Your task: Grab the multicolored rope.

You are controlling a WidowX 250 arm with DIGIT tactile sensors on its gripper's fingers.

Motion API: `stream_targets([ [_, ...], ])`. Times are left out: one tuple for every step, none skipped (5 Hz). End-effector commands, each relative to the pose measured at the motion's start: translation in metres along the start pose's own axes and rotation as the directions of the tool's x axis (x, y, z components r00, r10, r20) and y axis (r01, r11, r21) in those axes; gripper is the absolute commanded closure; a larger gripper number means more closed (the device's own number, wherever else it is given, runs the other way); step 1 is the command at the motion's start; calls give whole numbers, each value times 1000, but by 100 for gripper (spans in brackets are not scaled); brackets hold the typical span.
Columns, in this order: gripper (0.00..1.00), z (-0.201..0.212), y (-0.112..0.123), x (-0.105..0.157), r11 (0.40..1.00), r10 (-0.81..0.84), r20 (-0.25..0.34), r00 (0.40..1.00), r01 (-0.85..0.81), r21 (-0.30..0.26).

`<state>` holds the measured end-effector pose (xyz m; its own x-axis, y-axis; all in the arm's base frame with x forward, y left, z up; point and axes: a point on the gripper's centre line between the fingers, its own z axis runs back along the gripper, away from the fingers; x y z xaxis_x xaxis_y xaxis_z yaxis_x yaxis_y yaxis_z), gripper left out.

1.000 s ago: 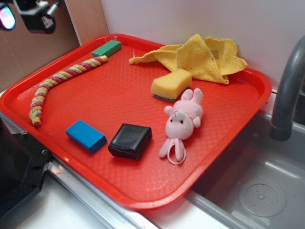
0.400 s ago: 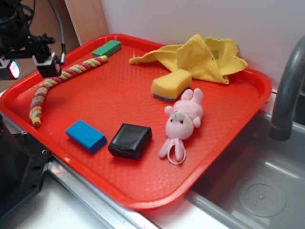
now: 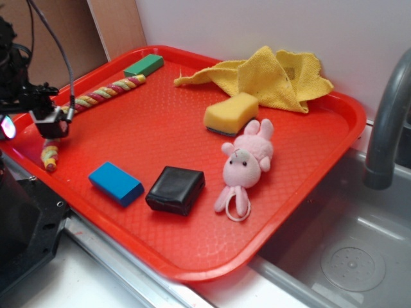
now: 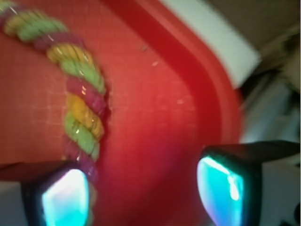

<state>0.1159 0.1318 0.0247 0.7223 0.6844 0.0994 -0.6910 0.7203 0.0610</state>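
At the bottom of the wrist view, the gripper [image 4: 146, 190] hangs with its jaws spread apart over the red tray [image 4: 155, 117]; its two glowing fingertips [image 4: 66, 195] sit at lower left and lower right, with nothing held between them. The multicolored rope [image 4: 80, 94] curves down the left of that frame (the view is blurred) and its lower end runs just beside the left fingertip, with bare tray between the pads.

In the exterior view, the gripper [image 3: 48, 122] sits at the left edge of the frame, low over the near end of the rope [image 3: 96, 97], which stretches from lower left towards the upper middle along the tray's [image 3: 192, 256] left rim. Nearest the bottom of the frame lie a blue block [image 3: 115, 183] and a black block [image 3: 175, 189], close together, with a pink plush toy [image 3: 247, 163] to their right. Higher up rests a yellow sponge [image 3: 231, 113]. Farther still, a green block [image 3: 144, 65] sits just beside the rope's far tip, and a crumpled yellow cloth [image 3: 270, 77] fills the upper right corner. A grey faucet [image 3: 388, 122] rises at the right edge over a metal sink [image 3: 347, 256].
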Motion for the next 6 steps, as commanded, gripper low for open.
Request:
stream_targets([
  [0, -18, 36, -52, 998, -54, -23, 998, 53, -15],
  [0, -10, 26, -54, 997, -75, -6, 997, 75, -25],
  [0, 0, 30, -66, 995, -85, 11, 996, 86, -50],
  [0, -5, 39, -77, 992, -115, -41, 993, 112, -64],
  [0, -2, 44, -75, 976, -212, -69, 975, 207, -70],
  [0, -2, 44, -75, 976, -212, -69, 975, 207, -70],
])
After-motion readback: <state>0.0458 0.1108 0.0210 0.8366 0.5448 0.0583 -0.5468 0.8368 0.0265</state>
